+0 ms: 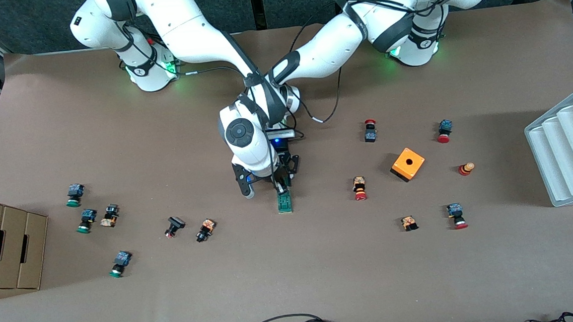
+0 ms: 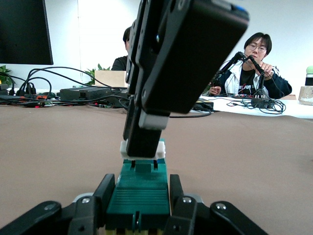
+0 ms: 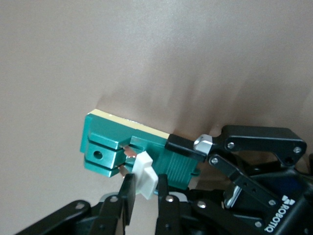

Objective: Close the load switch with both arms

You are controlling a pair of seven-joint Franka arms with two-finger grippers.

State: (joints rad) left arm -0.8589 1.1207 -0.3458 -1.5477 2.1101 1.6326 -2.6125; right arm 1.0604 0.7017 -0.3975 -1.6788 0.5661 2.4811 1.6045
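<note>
Green, narrow, the load switch (image 1: pixel 284 199) is seen held just above the brown table (image 1: pixel 323 278) near its middle, nearer to the front camera than both arm bases. Its white tab (image 3: pixel 144 174) is found on the upper face, standing up from the body.

Left gripper (image 2: pixel 138 205): set low at the switch's end farthest from the front camera. Its fingers (image 2: pixel 103 192) are pressed against the two sides of the green body, which is pinched between them.

Right gripper (image 3: pixel 143 196): lowered onto the switch from above. Its fingers (image 3: pixel 128 188) are closing in on the white tab, which is not yet pinched between the pads. In the left wrist view the right gripper (image 2: pixel 142 147) is seen coming down steeply onto the tab (image 2: pixel 142 150).

Around the switch, all apart from it:
- orange cube (image 1: pixel 407 164) with a hole, toward the left arm's end of the table;
- red-capped buttons (image 1: pixel 360 188) scattered about the cube;
- white ridged tray (image 1: pixel 566 146) at the table edge past the cube;
- green-capped buttons (image 1: pixel 86 220) toward the right arm's end;
- cardboard boxes (image 1: pixel 5 243) at that end's edge;
- two dark buttons (image 1: pixel 205 229) between the switch and the green-capped ones.
</note>
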